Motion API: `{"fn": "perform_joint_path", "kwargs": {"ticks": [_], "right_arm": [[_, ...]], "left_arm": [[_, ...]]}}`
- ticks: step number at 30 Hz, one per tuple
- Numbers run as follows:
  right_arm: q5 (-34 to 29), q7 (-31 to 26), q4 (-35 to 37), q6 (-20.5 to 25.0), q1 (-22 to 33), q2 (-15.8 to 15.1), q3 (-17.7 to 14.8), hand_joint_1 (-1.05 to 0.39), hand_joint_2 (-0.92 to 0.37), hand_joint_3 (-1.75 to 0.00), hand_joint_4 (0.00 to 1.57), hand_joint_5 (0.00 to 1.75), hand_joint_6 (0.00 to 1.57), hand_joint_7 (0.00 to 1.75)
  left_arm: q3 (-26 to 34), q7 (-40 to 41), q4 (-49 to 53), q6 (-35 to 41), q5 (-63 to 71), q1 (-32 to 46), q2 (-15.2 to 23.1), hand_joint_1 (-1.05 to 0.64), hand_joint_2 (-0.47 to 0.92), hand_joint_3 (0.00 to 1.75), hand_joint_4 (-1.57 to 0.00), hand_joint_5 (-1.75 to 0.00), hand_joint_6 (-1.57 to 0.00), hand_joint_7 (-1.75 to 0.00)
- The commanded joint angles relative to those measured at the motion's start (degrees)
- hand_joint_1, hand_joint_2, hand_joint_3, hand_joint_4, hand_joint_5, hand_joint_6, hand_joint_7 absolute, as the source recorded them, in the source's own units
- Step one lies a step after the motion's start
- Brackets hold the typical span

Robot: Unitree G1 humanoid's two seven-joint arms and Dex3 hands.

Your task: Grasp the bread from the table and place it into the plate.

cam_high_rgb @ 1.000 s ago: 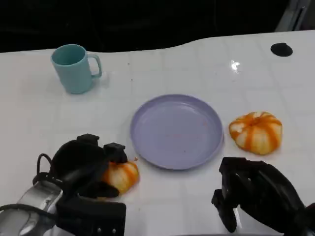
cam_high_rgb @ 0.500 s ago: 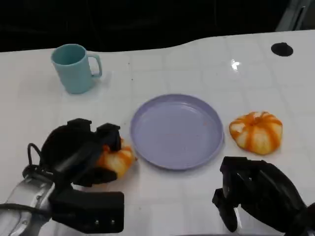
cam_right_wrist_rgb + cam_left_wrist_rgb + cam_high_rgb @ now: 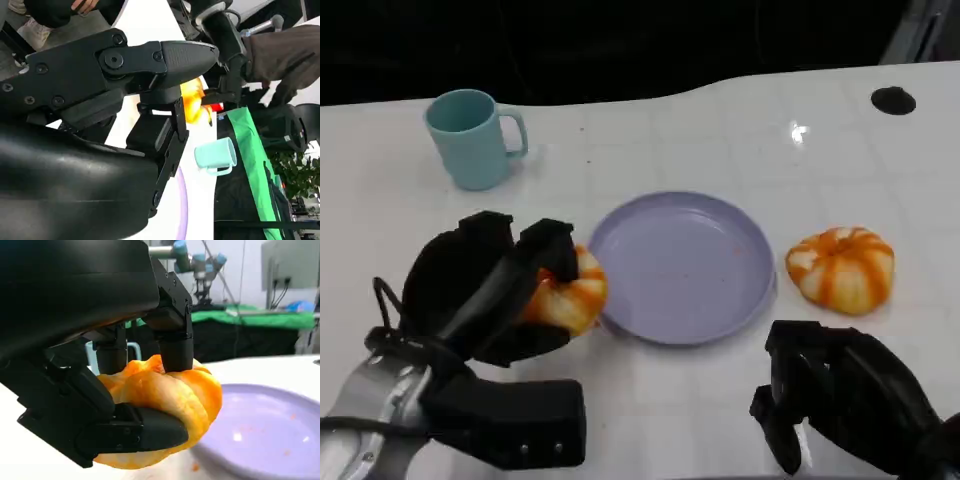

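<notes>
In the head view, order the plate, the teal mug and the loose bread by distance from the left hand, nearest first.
1. plate, just right of the left hand.
2. teal mug, behind the hand.
3. loose bread, to the right of the plate.

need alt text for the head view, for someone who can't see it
The robot's left hand holds an orange bread roll at the left rim of an empty lavender plate on a white table. A second roll lies right of the plate, a teal mug stands behind.

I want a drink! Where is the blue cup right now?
In the head view, the blue cup stands upright at the far left of the white table, beyond the left hand and up-left of the purple plate.
</notes>
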Motion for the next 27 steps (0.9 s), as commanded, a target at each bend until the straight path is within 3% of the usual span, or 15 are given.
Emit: {"fn": "perform_joint_path", "kwargs": {"ticks": [1, 12, 21, 27], "right_arm": [[-0.2, -0.2, 0.1, -0.5, 0.2, -0.2, -0.1, -0.92, -0.92, -0.34, 1.24, 1.61, 1.06, 1.49], [-0.4, -0.4, 0.7, -0.7, -0.2, 0.0, 0.0, -0.92, -0.92, -0.35, 1.24, 1.61, 1.06, 1.49], [0.0, -0.2, 1.1, -1.1, -0.2, 0.1, -0.3, -0.92, -0.92, -0.33, 1.24, 1.6, 1.06, 1.49], [-0.1, 0.1, 0.9, -1.6, 0.1, -0.1, -0.2, -0.93, -0.92, -0.34, 1.25, 1.61, 1.07, 1.49]], "left_arm": [[0.7, 2.7, 4.7, -3.7, -2.2, -4.3, -1.3, -0.17, 0.45, 1.12, -0.89, -1.75, -0.68, -1.75], [-1.7, 3.6, 14.2, -6.6, -1.6, -13.9, -5.3, -0.14, 0.36, 1.35, -0.93, -1.75, -0.73, -1.75], [-5.1, 4.9, 31.4, -10.4, -2.4, -23.9, -10.6, -0.19, 0.36, 1.24, -0.92, -1.75, -0.72, -1.73], [-6.6, 7.2, 42.7, -12.7, -3.0, -29.3, -14.5, -0.2, 0.41, 1.27, -0.95, -1.75, -0.75, -1.75]]}}
